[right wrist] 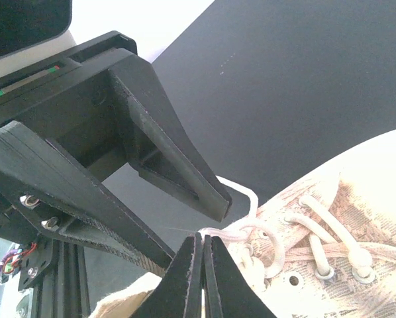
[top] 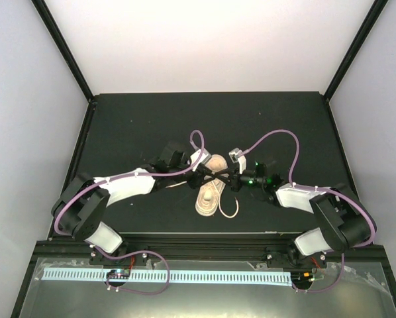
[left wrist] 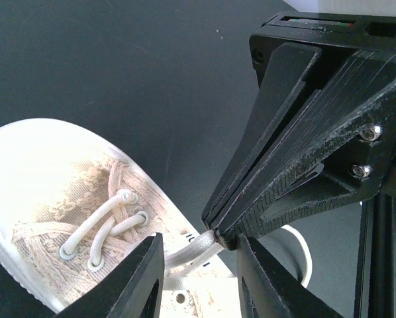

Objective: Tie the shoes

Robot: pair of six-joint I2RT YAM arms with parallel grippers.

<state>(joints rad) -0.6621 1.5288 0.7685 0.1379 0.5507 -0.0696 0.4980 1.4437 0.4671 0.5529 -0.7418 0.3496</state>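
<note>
Top external view puts the sneaker point(top: 210, 192) near the middle of the black table point(top: 132, 132). It lies lengthwise, one end toward the far side and the other toward the arm bases. A loose loop of lace point(top: 232, 209) lies on the table at its near right.

Both arms bend outward at the elbow and fold back in. The left arm point(top: 118, 185) comes in from the left and the right arm point(top: 304, 199) from the right, so their tips meet just above the sneaker. A purple cable point(top: 277, 136) arcs over each forearm.

The sneaker's upper is a cream woven fabric with a lacy pattern. It has a smooth pale toe cap point(left wrist: 39, 152) and a pale sole rim. Round cream laces point(left wrist: 108, 225) cross between small ringed eyelets.

The right gripper point(left wrist: 216, 228) has its two black, ridged, wedge-shaped fingers pressed together. It pinches a round cream strand point(left wrist: 195, 248) at the very tips, and the strand runs down to the eyelets. In the right wrist view its own fingers show only a hairline gap.

The left gripper point(left wrist: 198, 245) stands apart, its fingers straddling that same strand without pressing on it. From the right wrist view its two fingers are clearly spread, one above the other, just beside the right gripper's tips.
</note>
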